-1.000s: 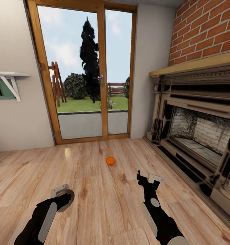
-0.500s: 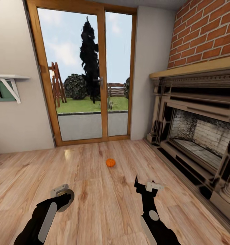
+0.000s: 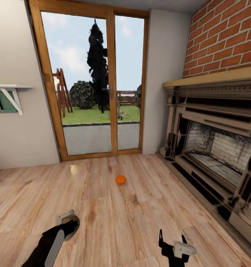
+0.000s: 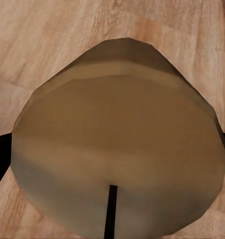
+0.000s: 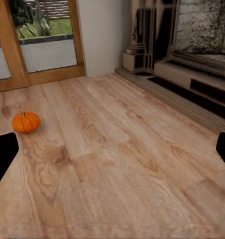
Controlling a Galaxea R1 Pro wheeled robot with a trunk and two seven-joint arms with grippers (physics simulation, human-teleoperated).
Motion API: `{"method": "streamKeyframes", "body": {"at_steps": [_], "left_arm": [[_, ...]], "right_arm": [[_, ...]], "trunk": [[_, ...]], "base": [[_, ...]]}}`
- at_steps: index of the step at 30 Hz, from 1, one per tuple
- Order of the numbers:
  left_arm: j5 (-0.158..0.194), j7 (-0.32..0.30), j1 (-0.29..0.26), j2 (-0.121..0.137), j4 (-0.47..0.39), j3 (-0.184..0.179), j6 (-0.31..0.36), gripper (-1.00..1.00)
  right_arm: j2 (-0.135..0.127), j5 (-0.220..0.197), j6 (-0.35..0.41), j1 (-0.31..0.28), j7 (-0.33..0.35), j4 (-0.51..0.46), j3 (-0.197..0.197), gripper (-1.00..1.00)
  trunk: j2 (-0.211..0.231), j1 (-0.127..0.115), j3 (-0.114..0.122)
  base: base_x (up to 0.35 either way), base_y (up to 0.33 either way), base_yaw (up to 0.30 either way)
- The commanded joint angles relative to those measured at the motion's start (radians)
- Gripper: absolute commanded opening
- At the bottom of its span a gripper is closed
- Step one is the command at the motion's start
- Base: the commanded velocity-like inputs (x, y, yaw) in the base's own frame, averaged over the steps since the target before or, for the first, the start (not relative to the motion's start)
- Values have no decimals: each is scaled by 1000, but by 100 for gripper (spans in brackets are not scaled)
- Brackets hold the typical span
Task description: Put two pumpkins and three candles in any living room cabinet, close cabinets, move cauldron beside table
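In the head view a pumpkin (image 3: 120,179) sits alone on the plank floor (image 3: 103,222) just below the frame's centre, in front of the glass doors (image 3: 92,81) and left of the fireplace (image 3: 210,148). It has slid only slightly down the frame over the last second, about as much as the doors, so the camera has tilted a touch and the pumpkin has not moved. The bigger change is the right gripper (image 3: 171,239): a second ago it was higher in the lower right of the frame, and now it has dropped to the bottom edge, fingers spread. The left gripper (image 3: 68,221), lower left, has sunk a little too and is clamped on a candle (image 3: 70,223). In the left wrist view that candle (image 4: 117,149) takes up most of the frame (a tan, faceted cylinder with dark fingers flanking it). In the right wrist view the pumpkin (image 5: 26,122) lies at mid-left, well ahead of the parted fingers. The arm pulling back suggests no grasp yet; the pumpkin is likely the next pickup.
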Motion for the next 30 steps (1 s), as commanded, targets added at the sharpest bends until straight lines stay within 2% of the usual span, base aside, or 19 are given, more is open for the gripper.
{"method": "streamKeyframes", "body": {"at_steps": [1, 2, 3, 5, 6, 7, 11, 17, 24, 28, 30], "left_arm": [[17, 7, 0, 0, 66, 1, -35, -100], [17, 7, 0, 1, 83, 1, -51, -100], [15, 6, 0, 4, 165, 0, -133, -100], [14, 5, 0, 5, 224, -2, -192, -100], [-15, 6, 0, 5, 319, -11, -268, -100], [-49, 6, 0, 2, 388, -35, -320, -100], [-68, 6, 0, 0, 466, -68, -410, -100], [-75, 6, 0, -8, 552, -88, -444, -100], [-75, 6, 0, -16, 562, -90, -447, -100], [-75, 5, 0, -18, 562, -91, -522, -100], [-75, 5, 0, -18, 562, -92, -536, -100]], "right_arm": [[-5, -4, -21, 7, -5, 41, 6, 100], [-5, -4, -30, 8, -5, 55, 6, 100], [-7, -4, -88, 11, -5, 106, 6, 100], [-6, -4, -128, 12, -5, 139, 7, 100], [-4, -4, -164, 12, -4, 213, 8, 100], [-7, -5, -173, 12, -2, 262, 7, 100], [-11, -5, -175, 11, 1, 296, 7, 100], [-12, -5, -172, 11, 3, 335, 7, 100], [-13, -5, -172, 11, 3, 338, 7, 100], [-11, -5, -172, 11, 4, 338, 7, 100], [-11, -5, -173, 11, 4, 338, 7, 100]], "trunk": [[7, -4, 2], [14, -8, 5], [21, -12, 8], [35, -19, 15], [42, -23, 18], [49, -27, 21], [77, -42, 36], [119, -65, 59], [168, -92, 84], [168, -92, 86], [168, -92, 87]], "base": [[0, 0, 0], [0, 0, 0], [0, 0, 0], [0, 0, 0], [0, 0, 0], [0, 0, -88], [0, 0, -168], [0, 0, -242], [0, 0, -277], [0, 0, -279], [0, 0, -282]]}}
